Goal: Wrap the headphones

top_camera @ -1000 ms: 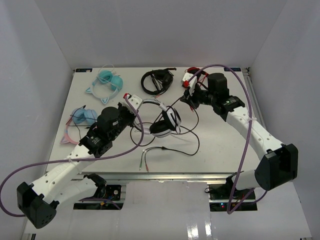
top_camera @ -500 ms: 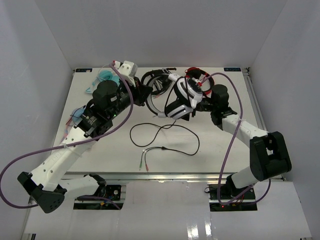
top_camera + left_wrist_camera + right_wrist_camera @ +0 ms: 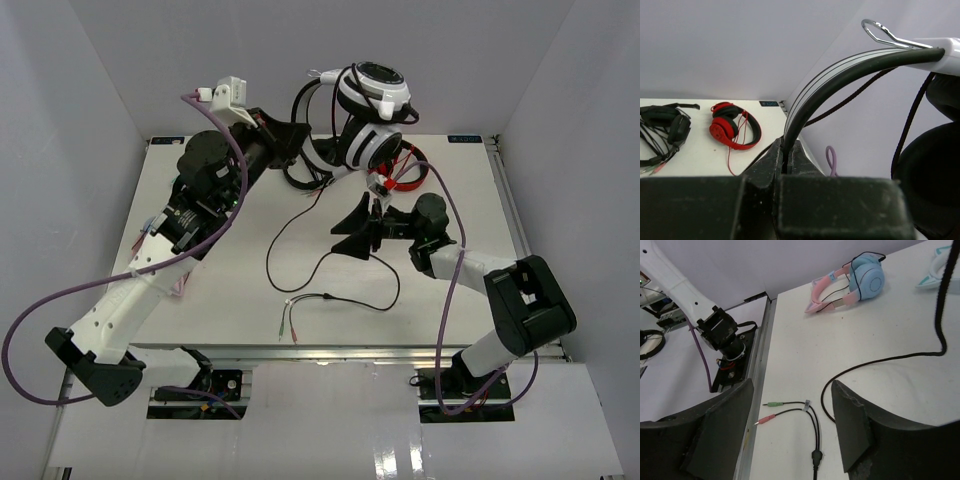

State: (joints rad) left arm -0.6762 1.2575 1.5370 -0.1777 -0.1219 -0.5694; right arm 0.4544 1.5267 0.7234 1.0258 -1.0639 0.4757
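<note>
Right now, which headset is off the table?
The white-and-black headphones: up in the air, black headband clamped by the left gripper, jaws shut. The red headphones, the all-black headset and the pink-and-blue cat-ear headset lie on the table.

— Lighting?
— Bright, even, from overhead; white table (image 3: 450,290) nearly washed out, only faint soft shadows beside the cable (image 3: 939,320).
— Sharpness?
— Top view crisp. Left wrist view: left gripper (image 3: 785,160) blurred at close range.

I see the left arm (image 3: 120,305) and right arm (image 3: 470,262) built of white link shells and black joint housings, each with a looping purple cable (image 3: 701,357), the left claw (image 3: 786,155) and right claw (image 3: 792,385) moulded in black.
</note>
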